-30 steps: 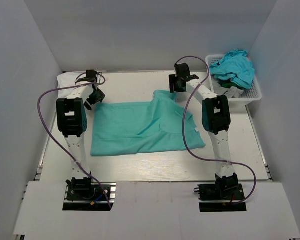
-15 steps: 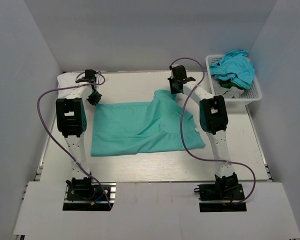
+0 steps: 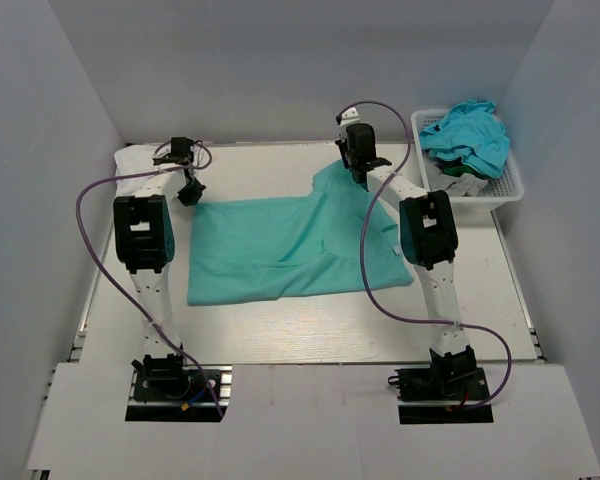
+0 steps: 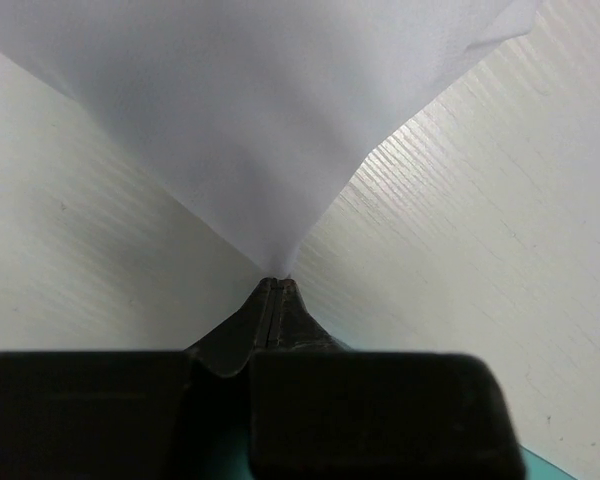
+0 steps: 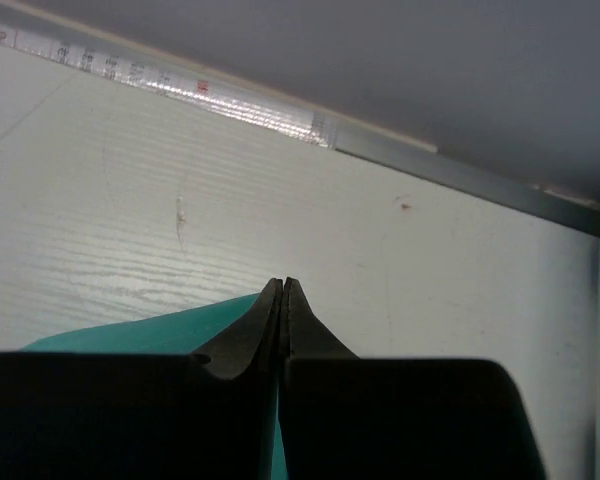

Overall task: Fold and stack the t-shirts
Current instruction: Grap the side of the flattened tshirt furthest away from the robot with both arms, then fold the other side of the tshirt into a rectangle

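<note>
A mint-green t-shirt (image 3: 280, 245) lies spread flat in the middle of the table. My left gripper (image 3: 190, 192) sits at its far left corner, jaws pressed together (image 4: 278, 282), with a sliver of green cloth (image 4: 552, 472) showing under them. My right gripper (image 3: 354, 170) is shut on the shirt's far right edge (image 5: 150, 330), which is drawn up toward the back. A white t-shirt (image 3: 132, 160) lies at the far left corner of the table. Turquoise t-shirts (image 3: 470, 135) are heaped in the basket.
The white mesh basket (image 3: 510, 190) stands at the far right against the wall. White walls close in the table on the left, back and right. A pale surface (image 4: 280, 120) fills the left wrist view beyond the fingertips.
Both grippers have closed. The right one moved toward the back wall, pulling the shirt's far right edge with it. The shirt's left edge shifted slightly right.
</note>
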Tool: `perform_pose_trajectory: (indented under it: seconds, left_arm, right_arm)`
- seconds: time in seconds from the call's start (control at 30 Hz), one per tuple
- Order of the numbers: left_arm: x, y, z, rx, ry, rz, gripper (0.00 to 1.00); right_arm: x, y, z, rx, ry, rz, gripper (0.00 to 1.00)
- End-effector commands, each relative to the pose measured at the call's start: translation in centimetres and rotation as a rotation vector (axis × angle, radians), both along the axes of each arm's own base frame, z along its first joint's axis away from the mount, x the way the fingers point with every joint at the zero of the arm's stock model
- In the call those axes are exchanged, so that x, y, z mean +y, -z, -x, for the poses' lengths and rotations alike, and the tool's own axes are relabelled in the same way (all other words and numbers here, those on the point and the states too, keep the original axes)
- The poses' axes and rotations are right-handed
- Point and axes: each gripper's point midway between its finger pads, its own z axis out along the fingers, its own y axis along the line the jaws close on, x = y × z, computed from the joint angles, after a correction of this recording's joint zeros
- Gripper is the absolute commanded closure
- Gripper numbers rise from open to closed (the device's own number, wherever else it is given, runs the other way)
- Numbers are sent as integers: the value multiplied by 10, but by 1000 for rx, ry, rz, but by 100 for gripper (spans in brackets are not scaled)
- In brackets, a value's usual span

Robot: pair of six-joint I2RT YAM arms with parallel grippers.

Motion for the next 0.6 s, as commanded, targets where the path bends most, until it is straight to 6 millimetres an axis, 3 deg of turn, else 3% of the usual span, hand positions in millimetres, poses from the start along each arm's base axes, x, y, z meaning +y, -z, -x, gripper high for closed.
perform_pose_trajectory:
  seconds: [0.0, 0.1, 0.3, 0.37, 0.53, 0.57]
  left_arm:
    - [9, 6, 12, 29, -46, -38, 100]
    - [15, -12, 6, -30, -93, -58, 100]
    - [14, -44, -10, -175, -127, -34, 100]
    - [10, -64, -18, -249, -99, -22, 100]
    - [5, -89, -15, -297, -63, -28, 100]
    - [5, -93, -15, -309, -56, -33, 100]
  right_arm:
    - [-13, -80, -21, -208, 29, 41, 100]
    - [-17, -69, -17, -187, 34, 62, 100]
    - [-19, -70, -13, -186, 42, 74, 100]
    - [-20, -72, -12, -191, 47, 82, 100]
    - [-26, -84, -7, -218, 68, 82, 100]
    - [-25, -105, -5, -262, 66, 67, 100]
